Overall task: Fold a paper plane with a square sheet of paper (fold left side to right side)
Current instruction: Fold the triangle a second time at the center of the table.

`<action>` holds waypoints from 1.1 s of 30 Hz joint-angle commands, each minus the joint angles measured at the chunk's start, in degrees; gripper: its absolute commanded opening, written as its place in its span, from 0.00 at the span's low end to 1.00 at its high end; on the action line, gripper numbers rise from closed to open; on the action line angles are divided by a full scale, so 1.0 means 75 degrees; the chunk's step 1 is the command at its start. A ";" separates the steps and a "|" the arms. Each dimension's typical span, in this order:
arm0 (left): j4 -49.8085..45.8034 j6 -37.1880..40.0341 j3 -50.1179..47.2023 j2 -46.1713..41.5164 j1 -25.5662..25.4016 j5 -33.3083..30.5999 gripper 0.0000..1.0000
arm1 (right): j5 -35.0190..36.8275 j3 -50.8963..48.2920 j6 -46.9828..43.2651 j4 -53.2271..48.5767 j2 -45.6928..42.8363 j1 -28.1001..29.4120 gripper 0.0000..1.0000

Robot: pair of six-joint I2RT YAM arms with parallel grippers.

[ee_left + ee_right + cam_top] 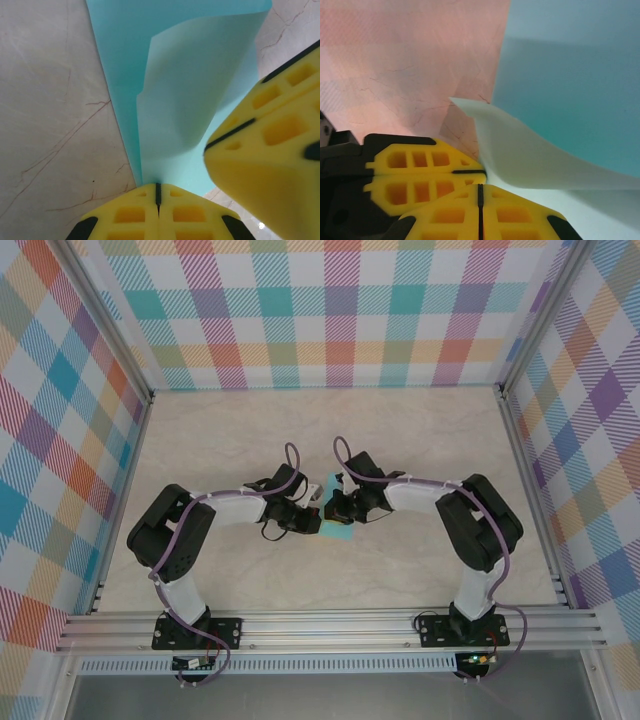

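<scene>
Both clenched. Left end effector [158,192] pinches the lifted flap of the paper [120,60] at its near edge, the flap running straight into the closed seam. Right end effector [480,192] is clenched too, tips against the same flap; cannot tell if it actually grips it. Paper lies mid-desk [220,440] between the two, teal face flat, one side curled up and over, paler underside showing. Their fingers sit just beside each other.
</scene>
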 commanded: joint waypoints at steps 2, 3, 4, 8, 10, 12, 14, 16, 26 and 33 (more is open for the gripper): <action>-0.0445 0.0143 -0.0102 0.0111 0.0016 -0.0797 0.03 | 0.0092 0.0293 -0.0005 -0.0065 0.0347 0.0025 0.08; -0.0456 0.0143 -0.0102 0.0106 0.0010 -0.0821 0.04 | 0.0153 0.0317 -0.0059 -0.0119 0.0385 0.0030 0.08; -0.0462 0.0145 -0.0100 0.0111 0.0004 -0.0837 0.03 | 0.0204 0.0335 -0.0102 -0.0145 0.0410 0.0025 0.08; -0.0512 0.0181 -0.0079 0.0156 0.0004 -0.0904 0.03 | 0.0378 0.0411 -0.0191 -0.0266 0.0528 0.0025 0.09; -0.0504 0.0190 -0.0059 0.0191 0.0008 -0.0919 0.03 | 0.0492 0.0461 -0.0253 -0.0375 0.0575 0.0025 0.09; -0.0510 0.0177 -0.0060 0.0226 0.0010 -0.0930 0.03 | 0.0643 0.0520 -0.0372 -0.0579 0.0600 0.0025 0.09; -0.0515 0.0186 -0.0063 0.0241 0.0005 -0.0956 0.02 | 0.0786 0.0561 -0.0471 -0.0746 0.0615 0.0025 0.09; -0.0549 0.0190 -0.0045 0.0240 0.0004 -0.1005 0.03 | 0.0908 0.0591 -0.0552 -0.0880 0.0612 0.0021 0.09; -0.0597 0.0225 -0.0049 0.0263 0.0008 -0.1059 0.02 | 0.1135 0.0781 -0.0760 -0.1384 0.0742 -0.0051 0.09; -0.0627 0.0238 -0.0053 0.0275 0.0004 -0.1083 0.02 | 0.1255 0.0758 -0.0937 -0.1584 0.0666 -0.0191 0.10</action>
